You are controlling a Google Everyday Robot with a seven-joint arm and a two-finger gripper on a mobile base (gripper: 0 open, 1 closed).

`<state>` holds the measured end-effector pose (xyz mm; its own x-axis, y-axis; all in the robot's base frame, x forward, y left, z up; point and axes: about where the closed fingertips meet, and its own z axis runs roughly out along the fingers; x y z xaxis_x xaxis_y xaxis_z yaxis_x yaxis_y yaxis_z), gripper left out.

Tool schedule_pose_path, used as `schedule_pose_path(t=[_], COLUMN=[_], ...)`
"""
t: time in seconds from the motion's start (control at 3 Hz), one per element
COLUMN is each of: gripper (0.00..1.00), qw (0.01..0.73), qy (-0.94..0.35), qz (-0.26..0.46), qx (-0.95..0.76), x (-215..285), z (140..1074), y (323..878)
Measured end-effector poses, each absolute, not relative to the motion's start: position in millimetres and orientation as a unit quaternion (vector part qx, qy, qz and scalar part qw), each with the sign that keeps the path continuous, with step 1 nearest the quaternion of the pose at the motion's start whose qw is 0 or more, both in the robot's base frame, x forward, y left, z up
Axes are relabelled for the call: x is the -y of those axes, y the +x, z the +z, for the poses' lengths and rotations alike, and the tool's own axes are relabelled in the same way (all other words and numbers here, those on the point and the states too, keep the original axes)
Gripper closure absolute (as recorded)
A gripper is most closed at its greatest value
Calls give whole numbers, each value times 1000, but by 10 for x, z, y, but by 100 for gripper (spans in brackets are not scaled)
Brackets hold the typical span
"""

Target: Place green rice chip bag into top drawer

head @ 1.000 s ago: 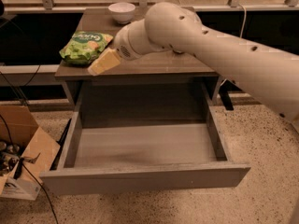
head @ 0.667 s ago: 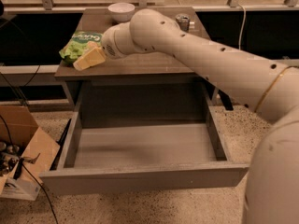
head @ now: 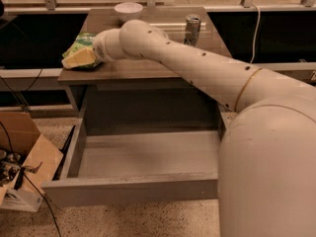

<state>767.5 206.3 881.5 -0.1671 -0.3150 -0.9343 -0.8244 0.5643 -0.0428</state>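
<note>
The green rice chip bag [head: 77, 44] lies at the left front corner of the brown-topped table [head: 148, 68], mostly covered by the gripper. My gripper [head: 78, 59], with pale yellow fingers, lies over the bag's near side. The white arm reaches to it across the table from the lower right. The top drawer [head: 143, 158] is pulled out below the table, a wide grey box with nothing in it. Its flat front panel [head: 131, 189] faces me.
A white bowl [head: 128, 10] stands at the table's back edge. A silver drink can [head: 191, 27] stands at the back right. An open cardboard box [head: 22, 164] with cables sits on the floor left of the drawer. The arm's large elbow fills the lower right.
The gripper has moved left across the table onto the green bag, and the arm now stretches further over the table. The drawer has not moved.
</note>
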Motion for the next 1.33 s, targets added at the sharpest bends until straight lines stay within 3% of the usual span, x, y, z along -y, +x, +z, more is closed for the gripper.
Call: schedule_pose_path(t=[1.33], gripper=[0], qw=[495], qy=[-326], qz=[262], qx=[-762], x=[-2220], z=[8425], y=[8318])
